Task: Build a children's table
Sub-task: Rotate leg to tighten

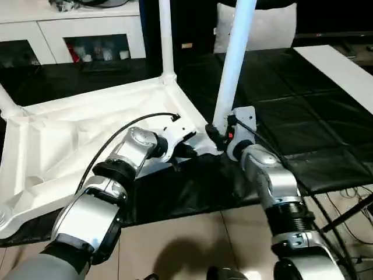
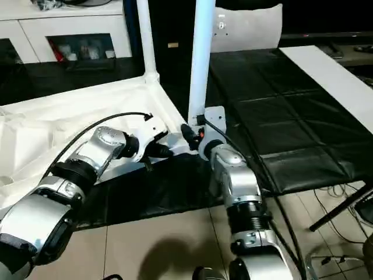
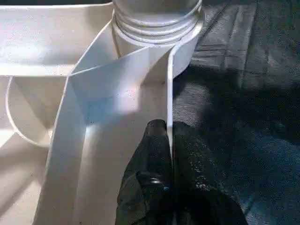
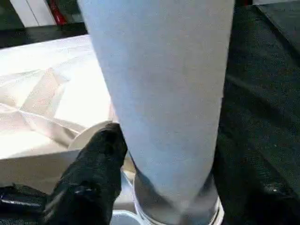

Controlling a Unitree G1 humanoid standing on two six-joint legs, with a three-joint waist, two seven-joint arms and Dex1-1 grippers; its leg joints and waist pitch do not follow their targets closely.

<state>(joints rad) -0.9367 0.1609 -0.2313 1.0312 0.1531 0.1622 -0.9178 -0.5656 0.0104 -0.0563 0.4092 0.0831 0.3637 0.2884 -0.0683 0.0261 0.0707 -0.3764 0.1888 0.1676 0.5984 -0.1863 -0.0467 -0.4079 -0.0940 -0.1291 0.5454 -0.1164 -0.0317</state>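
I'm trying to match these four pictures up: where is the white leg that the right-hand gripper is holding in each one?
Left eye: leg stands upright, right of centre.
Right eye: upright, centre.
Left wrist: its threaded base sits in the corner socket.
Right wrist: close up, centre.
Shared landmark: the white table top.

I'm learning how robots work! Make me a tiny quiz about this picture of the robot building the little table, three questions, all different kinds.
1. True or false: the table top lies upside down, ribbed side up.
2. What does the left tool pinch? A) a leg B) the thin rim of the table top C) the pillow
3. Fill in: the right tool grips the bottom of a white ____ standing at the near corner socket.

Key
1. True: the ribs face up.
2. B: its fingers close on the rim just below that socket.
3. Leg: it stands upright; another leg already stands at the far corner.
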